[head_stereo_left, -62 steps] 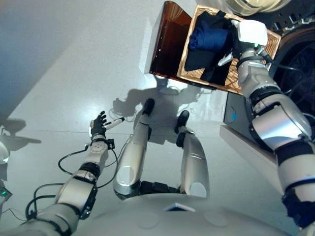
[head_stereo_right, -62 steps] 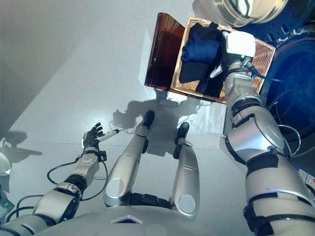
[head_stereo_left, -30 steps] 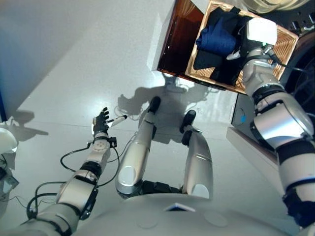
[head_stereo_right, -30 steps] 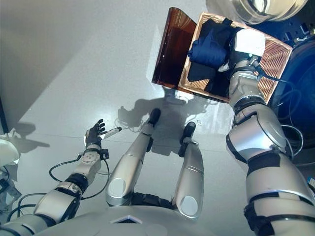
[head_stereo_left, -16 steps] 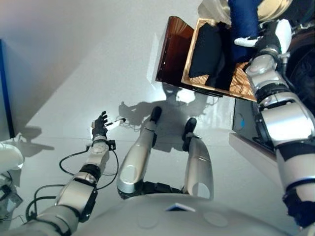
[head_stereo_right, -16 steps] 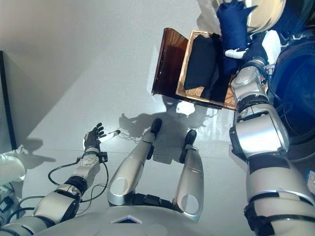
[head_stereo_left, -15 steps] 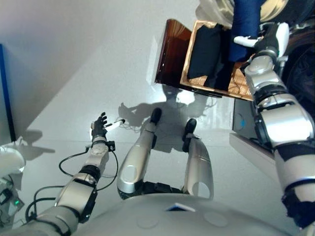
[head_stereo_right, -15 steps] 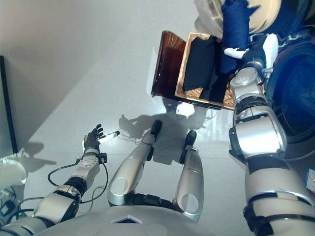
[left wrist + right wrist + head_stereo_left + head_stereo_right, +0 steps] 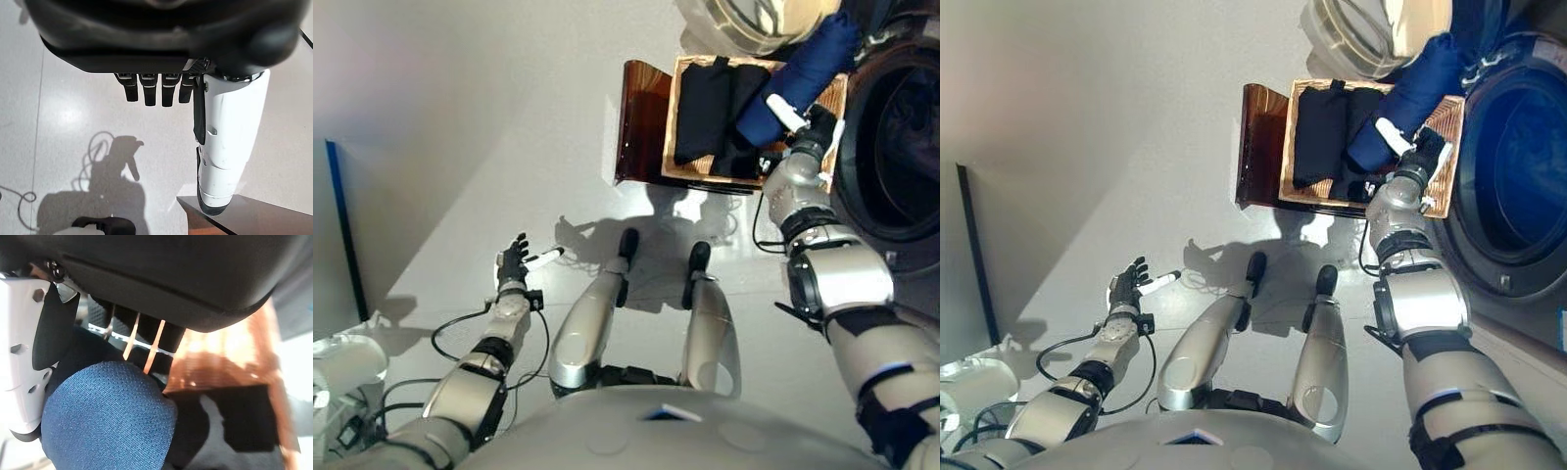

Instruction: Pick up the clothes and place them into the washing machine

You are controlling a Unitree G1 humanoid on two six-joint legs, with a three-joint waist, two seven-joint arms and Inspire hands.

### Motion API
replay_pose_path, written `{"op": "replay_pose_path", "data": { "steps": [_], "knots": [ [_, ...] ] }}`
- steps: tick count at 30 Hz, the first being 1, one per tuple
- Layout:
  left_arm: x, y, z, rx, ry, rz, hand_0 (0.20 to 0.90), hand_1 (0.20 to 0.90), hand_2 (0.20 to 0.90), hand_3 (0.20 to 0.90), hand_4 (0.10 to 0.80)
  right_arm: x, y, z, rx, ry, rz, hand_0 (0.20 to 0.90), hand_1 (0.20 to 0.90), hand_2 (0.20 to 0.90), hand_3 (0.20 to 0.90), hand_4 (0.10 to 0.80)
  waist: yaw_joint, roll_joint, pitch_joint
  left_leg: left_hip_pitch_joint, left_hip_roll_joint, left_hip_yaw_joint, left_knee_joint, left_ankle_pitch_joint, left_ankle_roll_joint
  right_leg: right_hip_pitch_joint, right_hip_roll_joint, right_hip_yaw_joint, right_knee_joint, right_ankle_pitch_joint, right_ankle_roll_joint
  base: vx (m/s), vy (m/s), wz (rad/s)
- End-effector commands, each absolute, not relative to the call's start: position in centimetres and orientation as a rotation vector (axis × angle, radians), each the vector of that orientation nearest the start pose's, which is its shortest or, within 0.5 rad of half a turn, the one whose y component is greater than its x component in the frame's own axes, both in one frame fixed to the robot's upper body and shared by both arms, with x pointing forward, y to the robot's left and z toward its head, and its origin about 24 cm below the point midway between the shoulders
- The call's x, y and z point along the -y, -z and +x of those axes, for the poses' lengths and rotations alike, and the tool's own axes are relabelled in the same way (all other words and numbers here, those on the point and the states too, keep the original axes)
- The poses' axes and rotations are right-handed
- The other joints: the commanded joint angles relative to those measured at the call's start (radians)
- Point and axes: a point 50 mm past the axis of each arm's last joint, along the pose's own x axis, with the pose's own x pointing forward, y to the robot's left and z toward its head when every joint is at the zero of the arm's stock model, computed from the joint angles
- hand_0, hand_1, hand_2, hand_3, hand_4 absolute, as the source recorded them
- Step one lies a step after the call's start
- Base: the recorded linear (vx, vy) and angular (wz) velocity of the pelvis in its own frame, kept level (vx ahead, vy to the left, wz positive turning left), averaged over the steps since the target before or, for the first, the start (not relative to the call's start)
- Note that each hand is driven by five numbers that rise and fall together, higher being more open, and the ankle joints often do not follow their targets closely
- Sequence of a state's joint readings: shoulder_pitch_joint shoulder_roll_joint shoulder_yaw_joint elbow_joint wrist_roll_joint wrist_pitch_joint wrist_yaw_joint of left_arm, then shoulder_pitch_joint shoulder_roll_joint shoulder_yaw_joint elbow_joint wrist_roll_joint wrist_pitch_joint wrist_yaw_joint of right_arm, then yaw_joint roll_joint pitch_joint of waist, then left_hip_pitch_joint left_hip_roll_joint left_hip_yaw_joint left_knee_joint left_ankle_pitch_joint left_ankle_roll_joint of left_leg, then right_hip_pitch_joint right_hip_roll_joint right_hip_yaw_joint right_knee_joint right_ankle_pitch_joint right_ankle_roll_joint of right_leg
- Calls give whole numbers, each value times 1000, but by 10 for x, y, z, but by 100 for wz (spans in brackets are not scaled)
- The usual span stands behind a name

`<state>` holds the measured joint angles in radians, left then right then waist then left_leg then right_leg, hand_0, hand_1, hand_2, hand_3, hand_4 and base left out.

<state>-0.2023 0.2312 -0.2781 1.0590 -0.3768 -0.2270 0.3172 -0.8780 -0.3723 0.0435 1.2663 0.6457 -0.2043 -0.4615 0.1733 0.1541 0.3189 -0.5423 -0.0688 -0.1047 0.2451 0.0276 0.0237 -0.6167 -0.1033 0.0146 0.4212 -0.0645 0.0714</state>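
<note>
Right wrist view shows the right hand (image 9: 146,279) with its fingers (image 9: 100,313) and white-covered thumb curled round a rolled dark blue garment (image 9: 107,421), the cloth bulging out between them; the hold looks firm, though the fingertips themselves are buried in the fabric. From the head cameras the same blue garment (image 9: 798,76) is lifted clear above the woven, copper-coloured laundry basket (image 9: 677,117), which stands above the pale grey floor (image 9: 460,147) on a brown translucent stand (image 9: 634,127). Two black folded garments (image 9: 703,98) lie in the basket, waiting their turn.

What matters for the coming move is the line from hand to drum. The garment's long axis runs slantwise up and away from the fingers, its free end pointing towards the upper rim of the round dark opening of the washing machine (image 9: 896,147), which lies just to the robot's right of the basket. The right hand is by far the nearer one; I judge a short swing rightward, free end leading, would carry the cloth over the rim.

The left hand (image 9: 514,262) hangs well apart over the bare floor, fingers straight and spread, holding nothing.
</note>
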Motion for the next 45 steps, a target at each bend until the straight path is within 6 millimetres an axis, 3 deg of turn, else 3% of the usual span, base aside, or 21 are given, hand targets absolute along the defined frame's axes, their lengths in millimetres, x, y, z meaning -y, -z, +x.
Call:
{"op": "replay_pose_path", "data": {
  "steps": [1,10,19,23,30,33,35,37,38,39,45],
  "knots": [
    [-227,103,208,-627,-398,183,900,900,900,900,800,266,-119,378,110,740,333,200,200,200,200,300,-11,13,-30,-64,-24,19,118,-80,-48,26,25,12,-19,-12,-2,-43,5,-5],
    [-220,102,210,-605,-412,164,900,900,900,900,800,271,-130,367,278,938,708,200,200,200,200,300,-29,39,-10,-190,-3,37,312,-163,-49,-86,43,13,115,-61,-6,-31,-7,-1],
    [-211,109,204,-644,-409,156,900,900,900,900,800,281,-133,359,321,1056,787,200,200,200,200,300,-49,60,0,-206,5,63,350,-191,-36,-121,56,39,152,-74,-11,3,23,-16],
    [-210,110,202,-648,-415,143,900,900,900,900,800,294,-137,355,340,1093,796,200,200,200,200,300,-52,79,-8,-202,4,73,345,-197,-33,-125,58,54,152,-76,-12,14,34,-13],
    [-208,116,193,-674,-411,126,900,900,900,900,800,334,-178,343,486,1172,777,200,200,200,200,300,-47,115,-35,-169,-2,96,286,-185,-30,-110,58,76,115,-72,-10,44,34,-10],
    [-209,116,191,-673,-410,118,900,900,900,900,800,359,-211,334,570,1205,705,200,200,200,200,300,-41,132,-44,-156,-7,102,261,-177,-31,-105,55,87,99,-68,-7,35,32,-6],
    [-210,116,190,-670,-404,119,900,900,900,900,800,380,-247,323,652,1221,652,200,200,200,200,300,-33,145,-56,-144,-10,109,228,-165,-34,-104,52,94,83,-63,-3,32,10,-14],
    [-210,117,189,-675,-402,118,900,900,900,900,800,385,-257,319,677,1219,632,200,200,200,200,300,-30,149,-59,-139,-11,109,217,-161,-36,-103,50,97,76,-61,-3,36,-1,-7],
    [-210,120,185,-690,-397,118,900,900,900,900,800,390,-281,313,740,1211,602,200,200,200,200,300,-25,154,-66,-130,-12,111,198,-151,-40,-101,49,102,66,-56,-2,46,-2,7],
    [-209,120,185,-690,-396,115,900,900,900,900,800,390,-282,313,742,1210,601,200,200,200,200,300,-25,156,-65,-130,-12,112,196,-150,-40,-101,49,103,65,-55,-2,63,-13,6],
    [-208,118,186,-669,-381,95,900,900,900,900,800,408,-342,286,874,1242,481,200,200,200,200,300,-19,175,-75,-101,-22,110,118,-115,-57,-94,38,106,27,-46,-2,29,-12,-2]
  ]
}}
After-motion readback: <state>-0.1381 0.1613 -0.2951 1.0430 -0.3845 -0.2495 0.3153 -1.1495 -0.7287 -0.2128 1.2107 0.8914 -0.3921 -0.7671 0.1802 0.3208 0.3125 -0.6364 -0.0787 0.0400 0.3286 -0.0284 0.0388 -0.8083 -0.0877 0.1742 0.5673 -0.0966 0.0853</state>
